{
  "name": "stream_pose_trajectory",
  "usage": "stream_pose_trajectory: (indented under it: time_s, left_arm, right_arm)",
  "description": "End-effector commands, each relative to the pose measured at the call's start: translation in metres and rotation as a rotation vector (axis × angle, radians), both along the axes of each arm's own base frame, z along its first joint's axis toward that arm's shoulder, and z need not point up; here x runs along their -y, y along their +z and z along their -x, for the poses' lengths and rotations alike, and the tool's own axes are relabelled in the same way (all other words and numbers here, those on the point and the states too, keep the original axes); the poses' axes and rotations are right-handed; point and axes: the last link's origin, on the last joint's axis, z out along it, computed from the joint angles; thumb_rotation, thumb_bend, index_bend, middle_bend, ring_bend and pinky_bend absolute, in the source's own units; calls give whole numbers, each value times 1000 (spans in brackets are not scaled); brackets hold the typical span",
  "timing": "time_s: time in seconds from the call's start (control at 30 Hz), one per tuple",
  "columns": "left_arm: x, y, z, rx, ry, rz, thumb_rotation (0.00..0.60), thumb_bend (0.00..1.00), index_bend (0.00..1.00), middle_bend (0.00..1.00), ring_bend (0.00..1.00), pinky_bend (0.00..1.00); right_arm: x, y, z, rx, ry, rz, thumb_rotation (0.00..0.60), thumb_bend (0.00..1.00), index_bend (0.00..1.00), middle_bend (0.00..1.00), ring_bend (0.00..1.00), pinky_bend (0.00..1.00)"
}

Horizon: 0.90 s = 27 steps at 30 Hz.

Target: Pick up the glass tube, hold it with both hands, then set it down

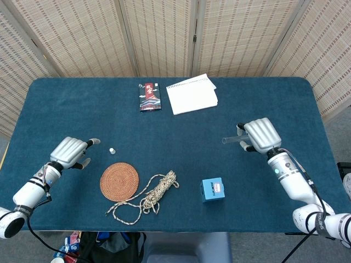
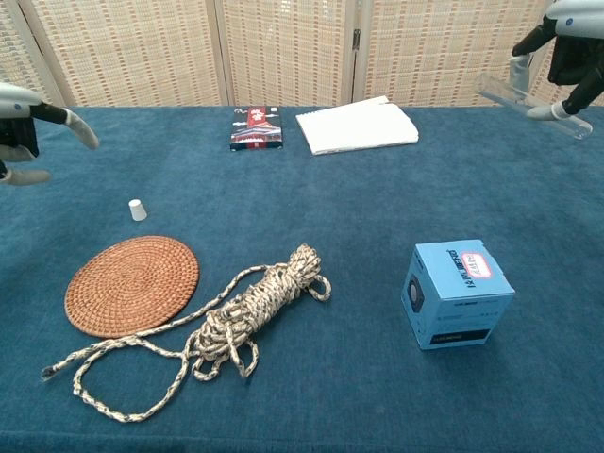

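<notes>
1. Right hand point(image 1: 262, 135), at 3 o'clock of the table point(image 1: 71, 104): fingers curled over one glass tube point(image 1: 231, 140), held in the air above the cloth. Chest view shows the same hand point(image 2: 576, 52) at upper right, tube point(image 2: 528, 106) pinched between thumb and fingers.
2. Tube count: one. Long axis runs roughly 9-to-3 in the head view, free end pointing toward 9 o'clock, the other end hidden under the hand. In the chest view it tilts, left end higher, right end lower.
3. Left hand point(image 1: 70, 152), at 8 o'clock of the table: holds nothing, fingers loosely bent, thumb and one finger stretched out toward 3 o'clock. Chest view catches only part of it point(image 2: 28, 127) at the left edge. Well apart from the tube.
4. One small white cap point(image 1: 112, 150) just beside the left hand's outstretched fingertip, not touching.
5. One round woven coaster point(image 1: 119, 181) at 7 o'clock, with one bundle of braided rope point(image 1: 156, 190) lying just right of it, loose end trailing along the coaster's lower edge.
6. One blue box point(image 1: 212, 189) at 5 o'clock, upright, well below the tube.
7. One spiral notebook point(image 1: 191, 94) at 12 o'clock; one red-and-black packet point(image 1: 149, 97) just left of it.
</notes>
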Motion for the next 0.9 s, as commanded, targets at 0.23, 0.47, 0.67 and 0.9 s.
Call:
stream_pose_trajectory:
  time_s: [0.23, 0.47, 0.67, 0.9]
  left_arm:
    - [-10, -35, -14, -22, 43, 109, 600, 449, 127, 956, 977, 978]
    - [-14, -55, -20, -50, 57, 153, 600, 452, 125, 958, 978, 979]
    - [-17, -69, -22, -81, 73, 189, 600, 452, 122, 958, 978, 979]
    - [-21, -74, -18, -146, 90, 199, 600, 452, 115, 958, 978, 979]
  right_arm:
    - [-7, -8, 6, 2, -17, -24, 600, 608, 846, 1000, 1000, 1000]
    - [-9, -10, 8, 3, -23, -29, 600, 607, 847, 1000, 1000, 1000]
    - [-11, -11, 13, 3, -34, -32, 600, 607, 846, 1000, 1000, 1000]
    - [-12, -9, 16, 1, -41, -28, 600, 607, 846, 1000, 1000, 1000]
